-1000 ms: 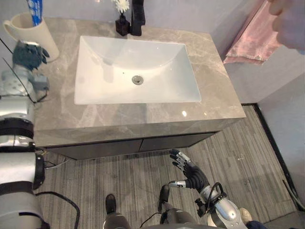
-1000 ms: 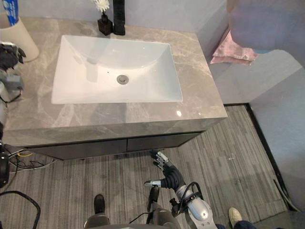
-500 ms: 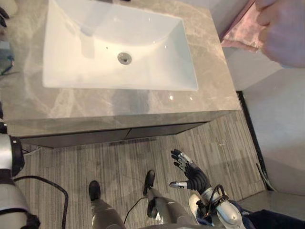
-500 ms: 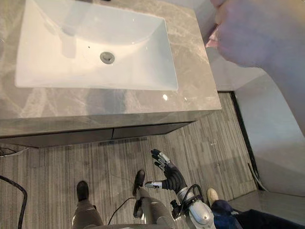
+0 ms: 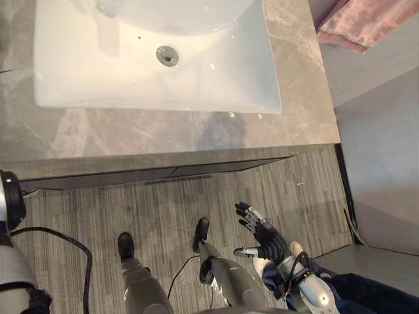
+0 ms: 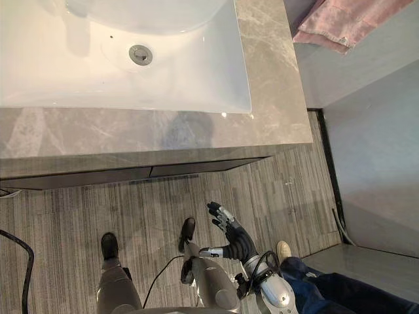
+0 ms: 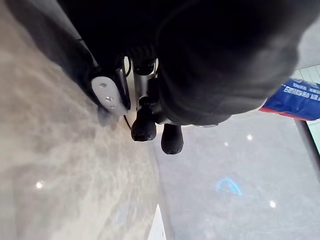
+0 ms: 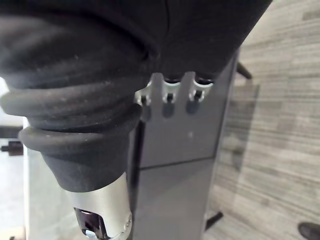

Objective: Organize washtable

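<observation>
1. Hanging low over the floor (image 5: 163, 216), the right hand (image 5: 265, 241) is in front of the cabinet (image 5: 118, 178) and well apart from the counter (image 5: 131, 134). Its fingers are spread and relaxed, the thumb stands out to the side, and it grasps nothing.
2. The left hand (image 7: 171, 137) is above the grey marble counter, as its wrist view shows. Two dark fingertips point down under the dark cover. These fingers are clenched, but nothing is seen between them.
3. A blue tube (image 7: 296, 95) with white print comes out from behind the cover of the left hand, near it. I cannot tell if they touch.
4. The white sink (image 5: 262, 78) is set into the counter, with a round metal drain (image 5: 167, 55) in its bottom.
5. A pink towel (image 5: 366, 23) hangs on the wall beside the right end of the counter.
6. The two dark fronts of the cabinet are closed.
7. A person stands close behind the right arm: a light shoe (image 6: 283, 250) and a blue trouser leg (image 6: 340, 291) are on the floor there.
</observation>
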Motion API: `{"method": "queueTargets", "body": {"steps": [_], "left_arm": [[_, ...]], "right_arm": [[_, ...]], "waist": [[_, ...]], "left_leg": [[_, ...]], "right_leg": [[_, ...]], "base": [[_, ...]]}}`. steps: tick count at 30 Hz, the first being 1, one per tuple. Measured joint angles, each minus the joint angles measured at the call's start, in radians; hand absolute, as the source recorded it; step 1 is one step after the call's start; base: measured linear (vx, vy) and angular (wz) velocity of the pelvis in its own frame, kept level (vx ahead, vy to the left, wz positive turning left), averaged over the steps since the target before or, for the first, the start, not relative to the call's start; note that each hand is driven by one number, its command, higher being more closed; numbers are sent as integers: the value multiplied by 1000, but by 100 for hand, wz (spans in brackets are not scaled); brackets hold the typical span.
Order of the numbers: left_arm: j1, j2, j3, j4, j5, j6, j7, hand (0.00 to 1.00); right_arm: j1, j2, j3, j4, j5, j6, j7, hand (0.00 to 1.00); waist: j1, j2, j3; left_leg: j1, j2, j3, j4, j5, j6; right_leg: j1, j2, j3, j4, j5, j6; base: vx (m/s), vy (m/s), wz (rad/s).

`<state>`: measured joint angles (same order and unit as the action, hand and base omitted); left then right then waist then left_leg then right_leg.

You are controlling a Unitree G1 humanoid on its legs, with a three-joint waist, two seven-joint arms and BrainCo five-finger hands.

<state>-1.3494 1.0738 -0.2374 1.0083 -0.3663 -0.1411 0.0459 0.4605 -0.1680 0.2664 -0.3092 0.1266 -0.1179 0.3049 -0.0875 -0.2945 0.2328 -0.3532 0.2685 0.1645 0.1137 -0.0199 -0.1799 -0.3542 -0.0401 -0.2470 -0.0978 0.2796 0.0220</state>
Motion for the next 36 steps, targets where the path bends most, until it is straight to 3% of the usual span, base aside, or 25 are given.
{"method": "queueTargets", "body": {"steps": [2,5,8,11,13,17,21,23,24,28,36], "left_arm": [[22,-7,14,-26,-18,3,4,100],[152,-56,80,-194,-57,1,5,100],[335,-163,146,-395,-108,-2,5,100],[576,-331,205,-628,-143,-22,-3,100],[802,-471,241,-776,-152,-24,-10,100],[1159,-687,259,-979,-166,-31,-47,100],[1450,-840,257,-1101,-172,-31,-79,100],[1568,-880,245,-1092,-173,-10,-90,100],[1625,-899,240,-1091,-174,0,-98,0],[1771,-967,206,-1000,-242,31,-147,0],[1780,-991,57,-737,-268,93,-220,0]], "right_arm": [[-2,0,3,0,0,-5,0,0],[-29,-10,5,3,0,-5,0,0],[-70,-13,-3,25,13,-3,-4,0],[-85,-10,-65,64,21,7,-23,0],[-90,-5,-124,116,21,17,-44,0],[-111,44,-217,200,20,40,-83,0],[-117,71,-276,248,19,49,-121,0],[-119,86,-305,271,14,49,-134,0],[-117,94,-318,283,5,49,-139,0],[-96,124,-349,355,-2,50,-152,0],[-61,161,-315,489,29,56,-127,0]], "waist": [[0,4,3],[17,12,9],[28,47,18],[47,101,3],[50,169,-32],[62,244,-90],[82,297,-146],[93,311,-164],[100,313,-169],[105,309,-184],[102,307,-203]], "left_leg": [[1,-2,0,0,2,2],[12,-7,1,6,5,6],[41,-21,-11,7,5,10],[68,-56,-19,5,3,28],[102,-75,-25,-16,7,35],[180,-103,-26,-67,10,43],[238,-103,-53,-110,19,49],[260,-103,-68,-116,21,46],[269,-104,-73,-115,21,46],[290,-115,-119,-115,22,47],[337,-128,-139,-119,21,50]], "right_leg": [[1,-2,0,0,0,0],[13,-7,-1,-1,0,0],[51,-19,-18,-2,-6,8],[88,-47,-35,-1,-41,32],[122,-65,-59,-1,-52,31],[187,-87,-87,-1,-107,43],[247,-85,-124,-1,-142,54],[276,-85,-139,-1,-148,54],[288,-85,-142,-1,-149,53],[341,-94,-189,-1,-161,63],[400,-106,-211,-2,-169,70]], "base": [[0,0,0],[21,16,2],[33,49,15],[39,49,25],[62,60,19],[39,30,15],[38,-10,23],[69,-8,23],[82,-7,27],[51,5,33],[7,5,9]]}}
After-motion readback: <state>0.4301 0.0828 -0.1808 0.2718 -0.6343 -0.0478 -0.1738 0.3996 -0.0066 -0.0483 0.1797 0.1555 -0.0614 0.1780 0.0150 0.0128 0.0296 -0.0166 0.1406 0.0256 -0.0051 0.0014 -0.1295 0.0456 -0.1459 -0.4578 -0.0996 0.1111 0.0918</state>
